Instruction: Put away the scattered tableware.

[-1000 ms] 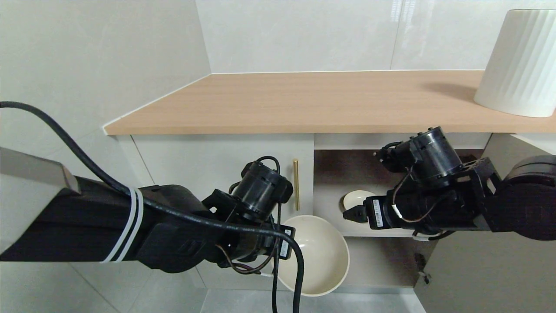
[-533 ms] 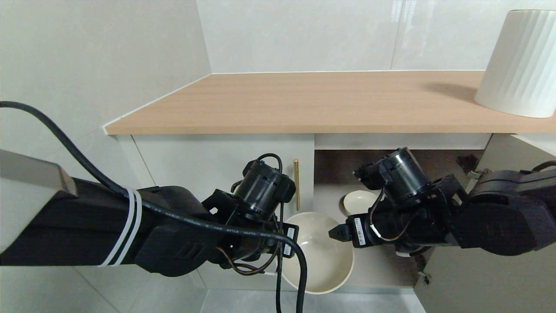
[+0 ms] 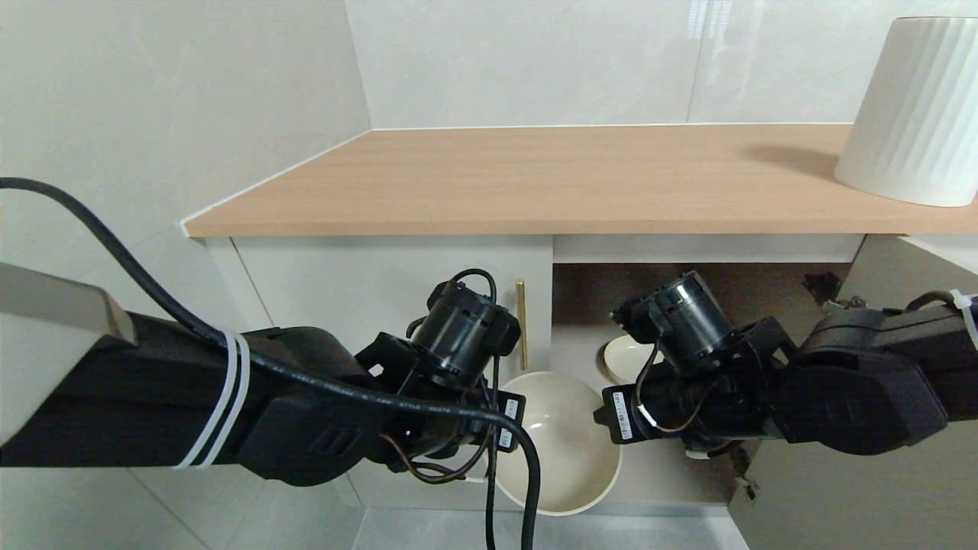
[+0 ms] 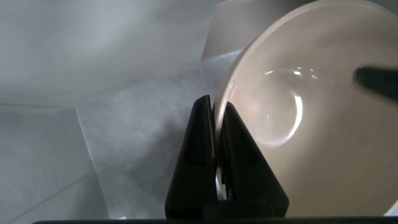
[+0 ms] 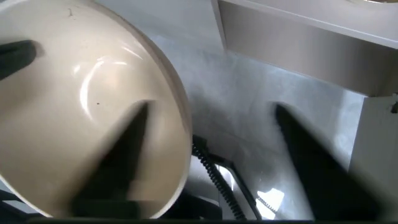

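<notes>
Cream glazed ceramic, the large bowl (image 3: 565, 451) looks stiff, slick, breakable, so the rim suits gripping. Left gripper (image 4: 216, 106) jaws pinch that rim; right gripper (image 5: 211, 109) jaws gape astride the opposite edge.

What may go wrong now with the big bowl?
The left claw pinches only the rim of the tilted big bowl above the floor, so it may slip and break. The open right claw is close to the opposite rim and may knock it. The small bowl inside could be hit.

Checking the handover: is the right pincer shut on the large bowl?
No, the right pincer is open, fingers wide apart astride the large bowl.
</notes>
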